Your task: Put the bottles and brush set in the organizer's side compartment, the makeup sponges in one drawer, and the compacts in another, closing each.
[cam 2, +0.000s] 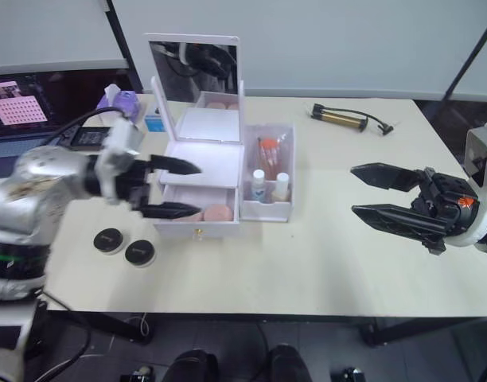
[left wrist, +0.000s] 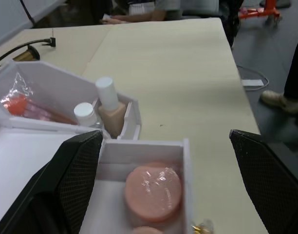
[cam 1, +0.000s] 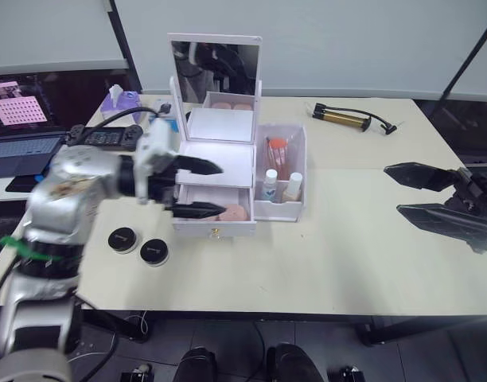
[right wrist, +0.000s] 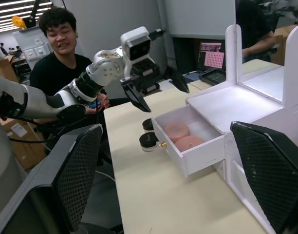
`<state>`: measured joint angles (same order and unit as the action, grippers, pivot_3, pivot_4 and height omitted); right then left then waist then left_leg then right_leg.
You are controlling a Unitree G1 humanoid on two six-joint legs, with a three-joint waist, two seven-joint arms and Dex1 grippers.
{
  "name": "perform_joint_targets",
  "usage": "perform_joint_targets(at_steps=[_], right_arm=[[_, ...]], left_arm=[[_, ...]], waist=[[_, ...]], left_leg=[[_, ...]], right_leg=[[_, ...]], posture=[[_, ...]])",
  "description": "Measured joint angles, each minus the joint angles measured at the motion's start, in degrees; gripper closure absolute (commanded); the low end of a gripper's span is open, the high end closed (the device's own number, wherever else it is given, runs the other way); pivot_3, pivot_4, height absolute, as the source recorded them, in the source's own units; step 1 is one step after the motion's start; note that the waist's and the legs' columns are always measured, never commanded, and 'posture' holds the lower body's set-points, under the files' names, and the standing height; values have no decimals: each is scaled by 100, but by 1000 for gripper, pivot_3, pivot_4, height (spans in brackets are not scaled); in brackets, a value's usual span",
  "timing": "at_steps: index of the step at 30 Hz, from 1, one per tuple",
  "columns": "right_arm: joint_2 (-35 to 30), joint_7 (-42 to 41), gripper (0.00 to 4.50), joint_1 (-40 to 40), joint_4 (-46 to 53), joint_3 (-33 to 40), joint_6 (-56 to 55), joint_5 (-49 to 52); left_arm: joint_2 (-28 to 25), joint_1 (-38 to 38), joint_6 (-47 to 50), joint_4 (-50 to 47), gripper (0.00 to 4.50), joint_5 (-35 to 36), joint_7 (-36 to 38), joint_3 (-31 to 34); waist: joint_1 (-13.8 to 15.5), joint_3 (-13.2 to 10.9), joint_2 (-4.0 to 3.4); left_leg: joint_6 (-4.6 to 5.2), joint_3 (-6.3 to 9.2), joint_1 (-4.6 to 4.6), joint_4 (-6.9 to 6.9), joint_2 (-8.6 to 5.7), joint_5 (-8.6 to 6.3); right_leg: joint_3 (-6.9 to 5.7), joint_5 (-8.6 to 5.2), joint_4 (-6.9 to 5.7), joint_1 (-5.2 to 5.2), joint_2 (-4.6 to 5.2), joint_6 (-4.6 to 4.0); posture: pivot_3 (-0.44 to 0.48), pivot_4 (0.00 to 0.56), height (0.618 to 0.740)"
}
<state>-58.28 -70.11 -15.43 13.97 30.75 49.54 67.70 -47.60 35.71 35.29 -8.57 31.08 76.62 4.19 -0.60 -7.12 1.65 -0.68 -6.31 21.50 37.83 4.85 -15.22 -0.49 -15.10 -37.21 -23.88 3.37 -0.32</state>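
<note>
A pale cream counter point(cam 1: 347, 239) stands before a grey wall, with a laptop point(cam 1: 17, 151) on a lower desk at its left end and a small black-and-gold hand pump point(cam 1: 347, 119) near its far edge. Towards the left of the counter sits the organizer point(cam 1: 220, 159), its mirror upright at the back and one front drawer point(cam 1: 216, 211) pulled out. The two makeup sponges point(left wrist: 153, 192) lie inside that open drawer; the left wrist view shows the nearer one wrapped in clear film. In the side compartment the two bottles point(cam 1: 280, 186) stand upright side by side at the front, with the brush set point(cam 1: 277, 148) propped behind them. The left wrist view makes plain that the taller bottle holds beige liquid.

The two compacts point(cam 1: 138, 245) rest on the counter just left of the organizer's front, close together and outside any drawer.

The left gripper point(cam 1: 197, 189) hovers at the open drawer's left side, its fingers spread apart, one over the flat top tray and one at the drawer's edge, holding nothing. The right gripper point(cam 2: 372, 191) hangs over bare counter well to the right of the organizer, its fingers also wide apart and empty.

The right wrist view adds a person point(right wrist: 59, 53) in a black shirt beyond the counter's left end.
</note>
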Motion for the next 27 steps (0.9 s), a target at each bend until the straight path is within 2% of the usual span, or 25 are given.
perform_joint_targets(at_steps=[5,9,12,15,20,24,27], right_arm=[[-85,-246,0,-513,-266,-482,33,-32],[-80,-484,0,-932,-531,-997,39,-240],[-70,-615,0,-1304,-745,-1235,35,-399],[-68,-747,0,-1501,-867,-1421,30,-591],[-60,-974,0,-1552,-940,-1543,-4,-814],[-65,-1188,0,-1560,-1072,-1613,-64,-1008],[-98,-1295,0,-1572,-1122,-1620,-77,-1066]], left_arm=[[-553,-1563,389,-980,25,652,-179,1305],[-610,-2693,391,-1350,25,743,-337,1958],[-394,-3476,209,-1622,595,641,-611,2177],[66,-4091,134,-1832,1560,554,-1125,2206],[836,-4336,-20,-2100,3127,581,-1931,2120],[1261,-4245,-31,-2245,4423,493,-2487,1502],[1385,-3945,-325,-2149,4469,76,-2761,910]], waist=[[-4,-2,0],[57,-6,-1],[68,-8,-5],[109,-8,-4],[143,-7,-2],[138,-8,-2],[139,-8,-3]], left_leg=[[0,-3,-19,0,0,-1],[2,-6,-29,0,-1,-3],[7,-7,-31,0,-1,-7],[8,-6,-28,0,0,-7],[9,-5,-28,1,-2,-8],[9,-2,-31,1,-2,-8],[10,-2,-31,1,-5,-8]], right_leg=[[-3,-4,7,20,6,6],[-7,-4,12,32,10,4],[-4,-3,13,33,12,1],[-8,-2,14,32,12,-2],[-8,-2,16,39,17,-2],[-7,-1,16,43,15,-2],[-8,-1,16,44,14,-3]], posture=[[0,150,701],[0,150,701],[0,150,701],[0,150,701],[0,150,701],[0,150,701],[0,150,701]])
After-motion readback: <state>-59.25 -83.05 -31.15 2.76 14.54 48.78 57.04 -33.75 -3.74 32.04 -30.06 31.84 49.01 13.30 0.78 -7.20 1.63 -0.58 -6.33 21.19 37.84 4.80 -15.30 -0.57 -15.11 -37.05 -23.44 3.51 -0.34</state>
